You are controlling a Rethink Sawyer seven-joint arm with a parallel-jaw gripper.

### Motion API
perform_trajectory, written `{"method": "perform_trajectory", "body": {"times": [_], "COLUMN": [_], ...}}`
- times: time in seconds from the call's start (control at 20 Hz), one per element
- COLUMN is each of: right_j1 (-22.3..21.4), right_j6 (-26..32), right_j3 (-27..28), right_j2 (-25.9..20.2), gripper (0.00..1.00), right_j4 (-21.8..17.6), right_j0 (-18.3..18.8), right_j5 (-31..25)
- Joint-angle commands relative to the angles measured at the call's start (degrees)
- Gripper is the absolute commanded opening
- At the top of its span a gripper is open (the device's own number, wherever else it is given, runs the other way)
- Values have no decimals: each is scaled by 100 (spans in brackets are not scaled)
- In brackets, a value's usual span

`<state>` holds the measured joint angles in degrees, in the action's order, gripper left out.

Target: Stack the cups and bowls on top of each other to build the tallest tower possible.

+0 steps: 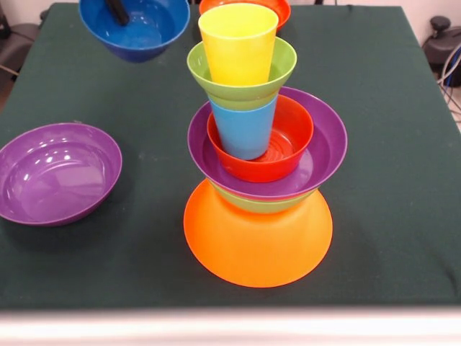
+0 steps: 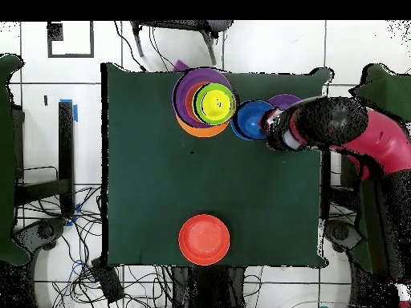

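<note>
Currently the tower (image 1: pixel 258 216) stands mid-bench on the upturned orange bowl (image 1: pixel 257 249), topped by the yellow cup (image 1: pixel 238 45). The fingers (image 1: pixel 117 11) are clamped on the dark blue bowl (image 1: pixel 135 27), held aloft beside it. One purple bowl (image 1: pixel 57 173) and one red-orange bowl (image 2: pixel 204 239) remain unstacked on the bench (image 1: pixel 403 180).
</note>
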<state>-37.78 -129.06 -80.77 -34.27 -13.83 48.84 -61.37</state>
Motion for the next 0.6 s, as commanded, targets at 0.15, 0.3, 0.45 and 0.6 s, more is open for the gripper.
{"method": "perform_trajectory", "body": {"times": [0.15,0.3,0.45,0.6], "right_j1": [263,318,280,288], "right_j6": [1210,1147,971,905], "right_j3": [883,997,836,1010], "right_j2": [-171,-236,-313,-340], "gripper": [0,0,0,0], "right_j4": [-167,-45,136,214], "right_j0": [-226,-220,-199,-235], "right_j5": [-942,-1004,-815,-928]}}
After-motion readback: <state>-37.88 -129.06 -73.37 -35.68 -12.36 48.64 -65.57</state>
